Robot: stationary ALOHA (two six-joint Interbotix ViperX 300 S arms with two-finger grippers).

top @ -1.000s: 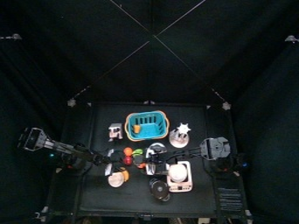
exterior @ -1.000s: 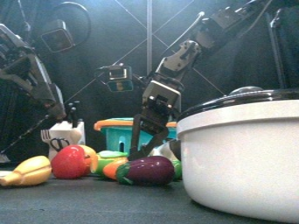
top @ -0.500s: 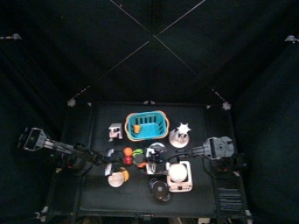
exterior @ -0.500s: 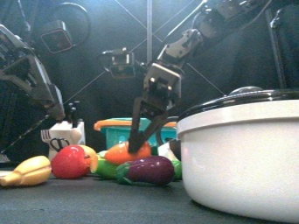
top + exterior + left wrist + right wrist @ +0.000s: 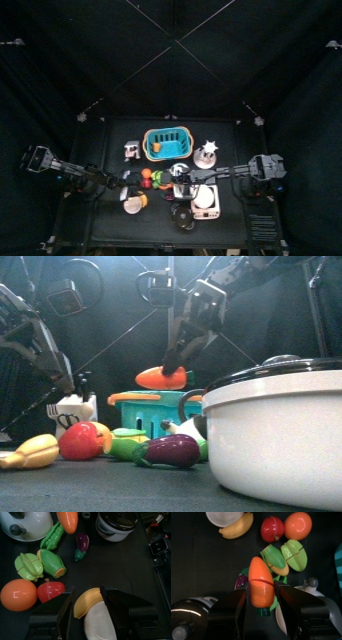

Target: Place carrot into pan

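The right end effector (image 5: 261,607) was clamped on the carrot (image 5: 260,581), held clear above the table (image 5: 127,572), its long axis roughly level, crosswise to the jaws. The pan (image 5: 274,426) lay just beside and below. The left end effector (image 5: 90,612), apart, rested farther off.

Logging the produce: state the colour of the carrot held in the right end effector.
Orange; the carrot shows best in the right wrist view.

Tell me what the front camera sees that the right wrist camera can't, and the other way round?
Unlike the right wrist view, the front view shows the left arm and how high the carrot hangs above the table. The right wrist view shows more fully the orange and the split green vegetable below. Both show the right end effector clamping the carrot, plus the banana.
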